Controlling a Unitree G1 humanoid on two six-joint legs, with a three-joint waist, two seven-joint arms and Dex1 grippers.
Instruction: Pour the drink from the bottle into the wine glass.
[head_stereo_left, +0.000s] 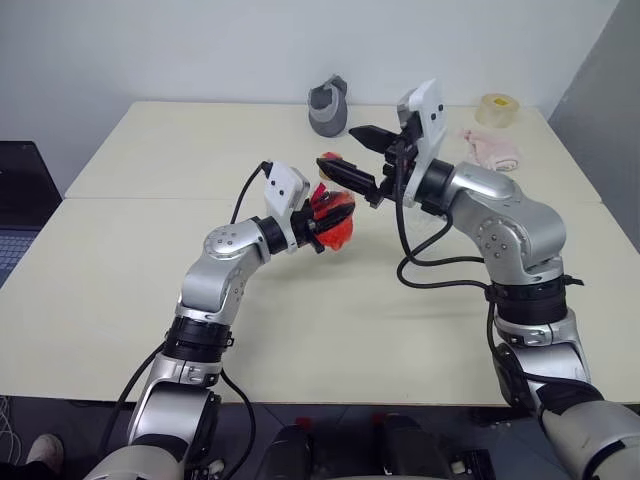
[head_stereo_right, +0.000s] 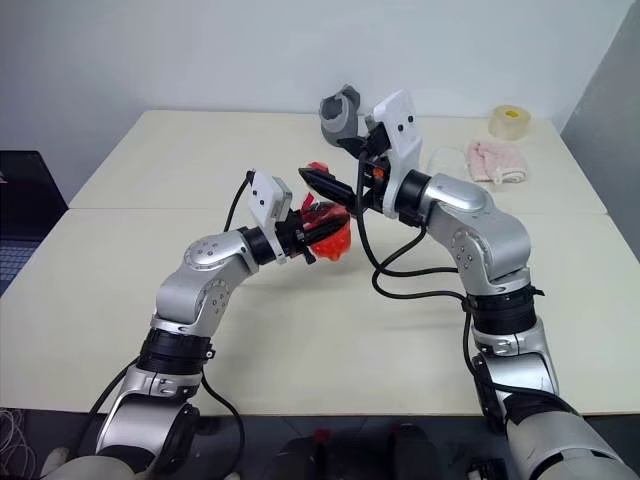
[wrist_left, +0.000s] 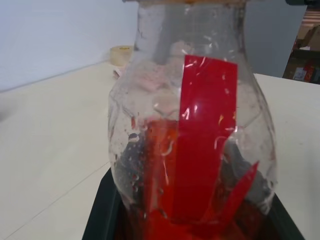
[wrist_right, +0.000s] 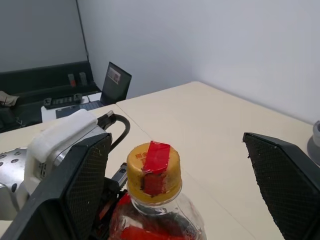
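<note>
Left end effector (head_stereo_left: 318, 226) clamped on bottle (head_stereo_left: 335, 218) held up over bench (head_stereo_left: 120, 280), right end effector (wrist_right: 175, 185) wide open around still-on cap (wrist_right: 152, 167), holding nothing – could easily squeeze off-centre and slip, or twist bottle loose, spilling drink (wrist_left: 190, 215).
</note>
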